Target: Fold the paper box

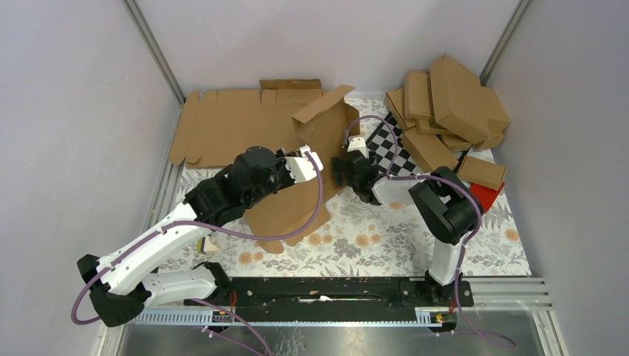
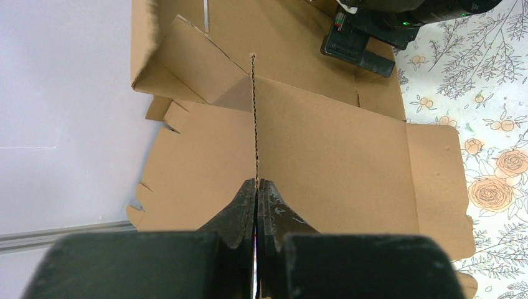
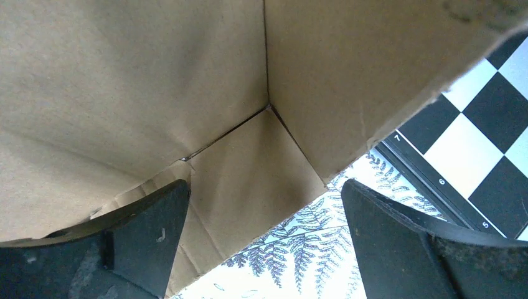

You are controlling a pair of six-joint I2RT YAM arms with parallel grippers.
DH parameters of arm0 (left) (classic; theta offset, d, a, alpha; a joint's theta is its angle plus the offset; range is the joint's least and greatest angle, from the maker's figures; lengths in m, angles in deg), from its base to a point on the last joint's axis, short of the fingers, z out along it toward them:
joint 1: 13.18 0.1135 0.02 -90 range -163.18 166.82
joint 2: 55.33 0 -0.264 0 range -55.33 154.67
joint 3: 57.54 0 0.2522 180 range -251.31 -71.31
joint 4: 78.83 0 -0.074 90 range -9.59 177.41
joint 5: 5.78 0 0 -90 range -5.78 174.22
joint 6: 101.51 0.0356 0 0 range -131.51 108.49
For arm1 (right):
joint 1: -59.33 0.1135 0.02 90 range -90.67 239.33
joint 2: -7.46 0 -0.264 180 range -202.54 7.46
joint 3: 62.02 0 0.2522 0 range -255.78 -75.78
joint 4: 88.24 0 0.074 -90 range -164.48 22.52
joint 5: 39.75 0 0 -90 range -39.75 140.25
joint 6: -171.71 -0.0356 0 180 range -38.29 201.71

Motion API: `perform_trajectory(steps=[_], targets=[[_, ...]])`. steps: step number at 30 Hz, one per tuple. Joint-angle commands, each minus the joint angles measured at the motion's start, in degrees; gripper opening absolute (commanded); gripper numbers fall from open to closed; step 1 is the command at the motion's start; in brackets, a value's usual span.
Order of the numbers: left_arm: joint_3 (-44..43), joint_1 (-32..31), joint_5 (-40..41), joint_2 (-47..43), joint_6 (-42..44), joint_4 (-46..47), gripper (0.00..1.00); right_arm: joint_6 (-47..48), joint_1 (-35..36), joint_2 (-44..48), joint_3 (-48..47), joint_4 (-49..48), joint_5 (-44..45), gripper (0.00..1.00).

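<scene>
The paper box (image 1: 324,127) lay mid-way on the worktop (image 1: 415,237) between the arms, long axis running away from their bases. The left claw (image 2: 256,190) was clenched on its upright wall's edge. The right claw (image 3: 264,212), spread wide, sat just beside its right-hand corner, gripping nothing.

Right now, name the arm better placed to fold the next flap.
Likely right. The right gripper is open at the paper box corner; the left gripper is shut on its upright panel, holding it.
</scene>
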Motion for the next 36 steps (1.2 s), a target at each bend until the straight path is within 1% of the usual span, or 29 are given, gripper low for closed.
perform_trajectory(steps=[1,3,9,14,16,17,18,19,20,21,22,24,26,31,36], targets=[[-0.3,-0.3,-0.2,-0.6,-0.5,0.9,0.0,2.8,0.5,-1.5,0.6,5.7,5.5,1.0],[-0.4,-0.2,0.0,-0.4,-0.7,0.9,0.0,2.4,0.5,0.8,1.8,4.6,3.1,1.0],[-0.5,-0.2,0.0,-0.7,-1.0,0.9,0.0,0.7,0.3,13.0,9.7,-4.2,-6.9,1.0],[-0.6,-0.2,0.3,-1.5,-0.6,0.6,0.0,-0.5,0.2,17.4,11.6,-6.1,-12.5,1.0],[-0.9,-0.2,0.4,-1.7,-0.5,0.2,0.0,-1.9,0.2,18.8,12.4,-6.7,-13.1,0.97],[-1.0,-0.2,0.3,-1.7,-0.5,0.0,0.0,-2.9,0.2,19.4,13.0,-7.2,-13.6,0.93],[-1.1,-0.2,0.1,-1.8,-0.6,-0.1,0.0,-4.0,0.2,20.1,13.6,-8.0,-14.6,0.78],[-1.1,-0.2,0.1,-2.0,-0.7,-0.1,0.0,-6.0,0.2,20.5,14.2,-9.2,-15.8,0.54],[-1.0,-0.2,0.0,-2.0,-0.7,-0.1,0.0,-8.6,0.2,20.9,14.7,-10.7,-17.0,0.26],[-1.1,-0.3,0.1,-2.0,-0.7,-0.1,0.0,-11.3,0.2,20.9,15.6,-12.9,-17.8,0.04],[-1.1,-0.2,0.1,-2.0,-0.7,-0.1,0.0,-15.5,0.2,20.5,16.5,-15.7,-18.0,0.0],[-1.2,-0.3,0.0,-2.0,-0.8,-0.1,0.0,-19.8,0.2,18.4,17.8,-22.2,-18.9,0.0],[-1.2,-0.3,-0.2,-2.0,-0.9,-0.1,0.0,-21.4,0.2,15.0,16.8,-25.8,-20.6,0.0],[-1.0,-0.3,-0.4,-2.4,-1.0,-0.1,0.0,-22.5,0.2,6.8,12.3,-26.8,-22.7,0.0],[-0.7,-0.4,-0.5,-2.7,-1.3,0.0,0.0,-24.0,0.2,2.0,12.4,-22.9,-18.1,0.0]])
